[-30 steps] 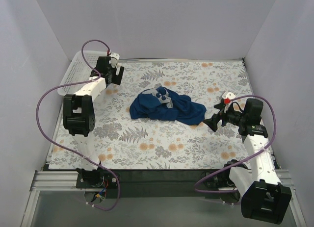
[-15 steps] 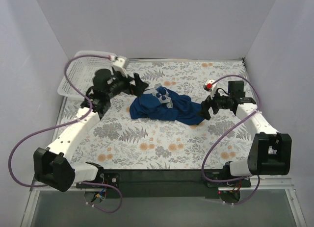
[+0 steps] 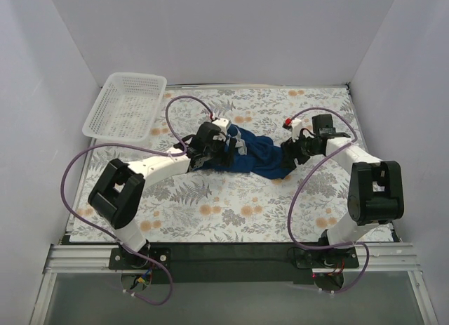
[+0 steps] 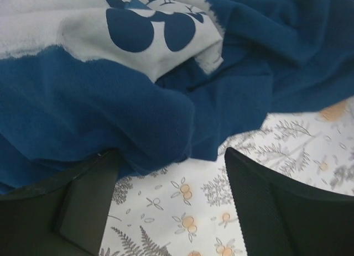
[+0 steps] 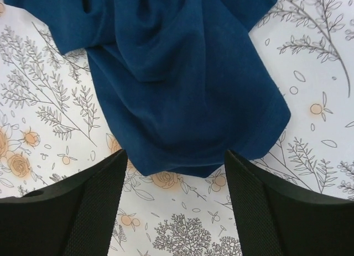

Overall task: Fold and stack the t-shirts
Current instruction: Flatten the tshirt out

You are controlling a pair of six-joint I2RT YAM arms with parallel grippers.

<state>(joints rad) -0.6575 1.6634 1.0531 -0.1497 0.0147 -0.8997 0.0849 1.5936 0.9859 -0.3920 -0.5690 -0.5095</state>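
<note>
Floral tablecloth [image 3: 210,199] | arms newly at crumpled t-shirt [image 3: 259,155] | left gripper [image 4: 171,156], right gripper [image 5: 175,156] jaws apart over its edges | folding unstarted

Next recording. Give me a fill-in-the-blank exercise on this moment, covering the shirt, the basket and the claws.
1. The t-shirt on the table is dark ___ in colour.
2. The white mesh basket stands at the table's far ___ corner.
3. The shirt's pale print shows close up in the ___ wrist view.
4. The left claw and the right claw flank the shirt, both with jaws ___.
Missing words: blue; left; left; open.
</note>
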